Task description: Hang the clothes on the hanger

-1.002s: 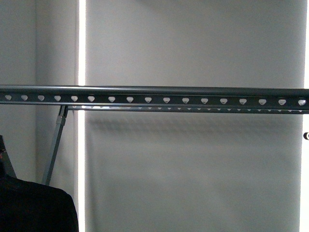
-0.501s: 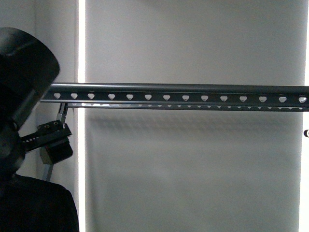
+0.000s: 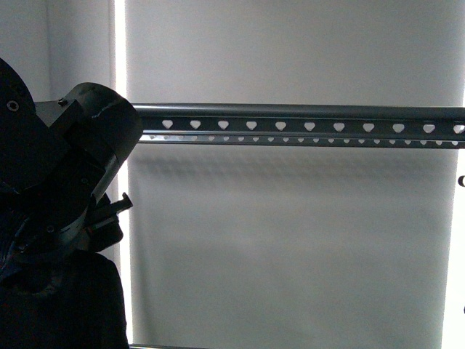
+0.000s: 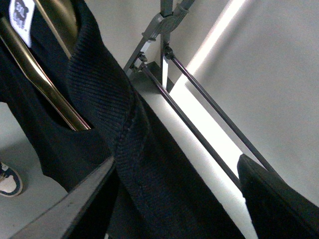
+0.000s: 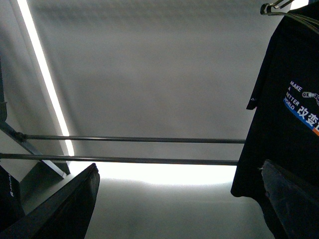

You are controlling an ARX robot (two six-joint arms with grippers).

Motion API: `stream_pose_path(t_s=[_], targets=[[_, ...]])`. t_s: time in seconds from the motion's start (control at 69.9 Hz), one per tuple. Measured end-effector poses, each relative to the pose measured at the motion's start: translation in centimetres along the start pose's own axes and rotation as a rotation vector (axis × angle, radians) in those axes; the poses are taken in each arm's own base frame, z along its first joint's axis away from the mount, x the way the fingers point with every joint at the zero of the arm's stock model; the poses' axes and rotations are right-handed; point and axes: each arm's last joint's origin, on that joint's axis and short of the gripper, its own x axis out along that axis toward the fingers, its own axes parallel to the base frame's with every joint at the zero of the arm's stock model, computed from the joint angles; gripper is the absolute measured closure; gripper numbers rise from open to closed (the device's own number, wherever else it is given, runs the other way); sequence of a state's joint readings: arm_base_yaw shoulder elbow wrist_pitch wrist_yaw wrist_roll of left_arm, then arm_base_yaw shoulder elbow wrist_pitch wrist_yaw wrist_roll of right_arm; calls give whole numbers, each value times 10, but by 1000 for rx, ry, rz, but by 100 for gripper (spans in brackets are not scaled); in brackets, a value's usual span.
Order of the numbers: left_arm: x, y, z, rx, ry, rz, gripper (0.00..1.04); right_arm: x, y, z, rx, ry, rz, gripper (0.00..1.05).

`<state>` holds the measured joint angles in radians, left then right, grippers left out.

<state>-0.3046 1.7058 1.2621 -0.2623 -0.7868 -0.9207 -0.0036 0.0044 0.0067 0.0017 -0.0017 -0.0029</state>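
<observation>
The black T-shirt hangs on a small shiny hanger that runs through its collar. My left gripper is open around the shirt's fabric. In the front view the left arm fills the left side, with dark shirt cloth below it. The grey rack rail with heart-shaped holes runs across behind it. In the right wrist view the T-shirt shows its white text and blue characters, under the small hanger's hook. My right gripper is open and empty beside the shirt's hem.
Two thin lower rods of the rack cross the right wrist view. The rack's leg joint and the rods show in the left wrist view. A grey blind hangs behind the rack. A shoe stands on the floor.
My left arm has risen into the front view at the left and now hides the rail's left end and the rack leg. The rail sits slightly higher in the picture.
</observation>
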Motion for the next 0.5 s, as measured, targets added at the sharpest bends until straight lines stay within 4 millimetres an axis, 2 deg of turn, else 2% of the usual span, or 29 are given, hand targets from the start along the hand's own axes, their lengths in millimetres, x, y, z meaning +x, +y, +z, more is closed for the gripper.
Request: stream_pose_path(t_s=[0.115,0.215,0.301,0.386,0.501], targets=[[0,0,0,-4,-2,1,58,0,0,0,0,0,0,7],[2,1,1,-46,-8,4,80,0,0,0,0,0,0,7],[7,7,-2,-82,-1,8,93,0,0,0,0,0,0,7],[9,13,-6,-94,9,4,100,0,0,0,0,0,0,7],[4,21,-6,-86,14,-36,100,0,0,0,0,0,0,7]])
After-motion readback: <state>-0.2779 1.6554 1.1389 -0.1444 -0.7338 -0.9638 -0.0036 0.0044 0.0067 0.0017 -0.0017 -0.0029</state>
